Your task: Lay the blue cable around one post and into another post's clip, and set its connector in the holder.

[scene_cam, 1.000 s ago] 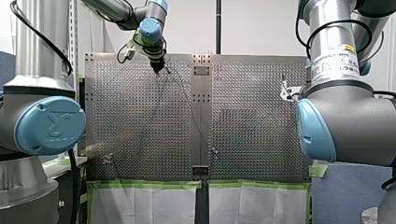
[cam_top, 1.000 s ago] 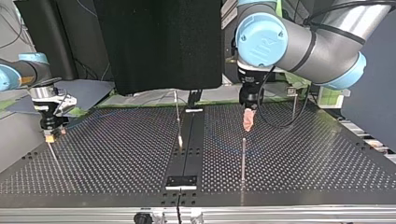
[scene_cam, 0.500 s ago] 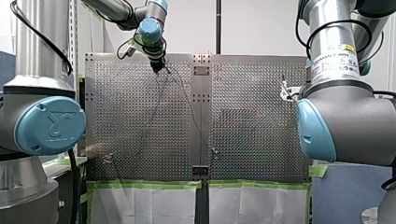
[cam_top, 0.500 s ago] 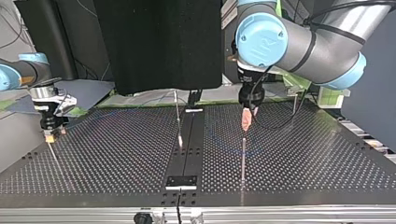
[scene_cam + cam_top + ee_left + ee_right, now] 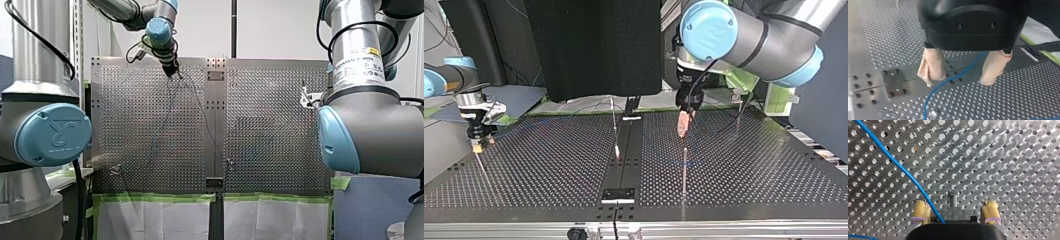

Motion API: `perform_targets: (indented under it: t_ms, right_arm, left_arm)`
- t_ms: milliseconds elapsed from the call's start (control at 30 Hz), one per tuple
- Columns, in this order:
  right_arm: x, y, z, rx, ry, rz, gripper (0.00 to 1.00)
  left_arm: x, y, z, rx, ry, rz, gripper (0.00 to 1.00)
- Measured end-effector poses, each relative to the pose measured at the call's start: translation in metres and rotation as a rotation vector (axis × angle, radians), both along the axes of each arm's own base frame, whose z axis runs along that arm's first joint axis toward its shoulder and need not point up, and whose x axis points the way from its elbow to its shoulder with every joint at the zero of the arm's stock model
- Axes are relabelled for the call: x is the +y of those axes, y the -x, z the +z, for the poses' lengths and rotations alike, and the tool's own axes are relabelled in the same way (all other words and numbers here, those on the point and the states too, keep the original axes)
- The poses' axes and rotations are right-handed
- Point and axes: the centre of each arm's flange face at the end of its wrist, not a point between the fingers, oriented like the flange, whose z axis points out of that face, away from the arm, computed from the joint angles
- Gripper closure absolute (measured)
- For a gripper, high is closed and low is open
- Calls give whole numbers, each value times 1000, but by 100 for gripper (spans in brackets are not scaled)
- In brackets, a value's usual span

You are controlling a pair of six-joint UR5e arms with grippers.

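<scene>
Blue cable (image 5: 943, 85) lay loose on the perforated table (image 5: 1003, 100), running under and between the beige-padded fingers (image 5: 931, 66) of the left gripper (image 5: 960, 80). That gripper was spread and not pinching it. Just beside it, a small bolted plate (image 5: 894, 83) sat flush in the table; possibly the holder, couldn't confirm. The right gripper (image 5: 955, 203) was spread too, its yellow pads (image 5: 920, 211) on either side of a post (image 5: 953, 197). The cable crossed just inside one pad, ungripped. Judged status: nothing held, connector not visible, no clip engagement visible. Wrap around a post, clip seating and connector placement all looked outstanding.
</scene>
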Motion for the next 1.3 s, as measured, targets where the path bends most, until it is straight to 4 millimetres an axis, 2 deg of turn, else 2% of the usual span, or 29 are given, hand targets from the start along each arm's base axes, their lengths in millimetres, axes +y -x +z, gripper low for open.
perform_targets:
  t_ms: [467,567,900,1300]
  right_arm:
    - [1,-5,0,-2,2,7,1]
    - [1,-6,0,-2,2,8,1]
    - [1,-7,0,0,3,9,1]
    - [1,-7,0,0,4,5,1]
  left_arm:
    - [3,35,0,-85,194,-85,0]
    - [-1,35,-15,-70,225,-108,0]
    - [-23,33,-86,38,310,-194,0]
    - [-29,50,-131,95,436,-270,0]
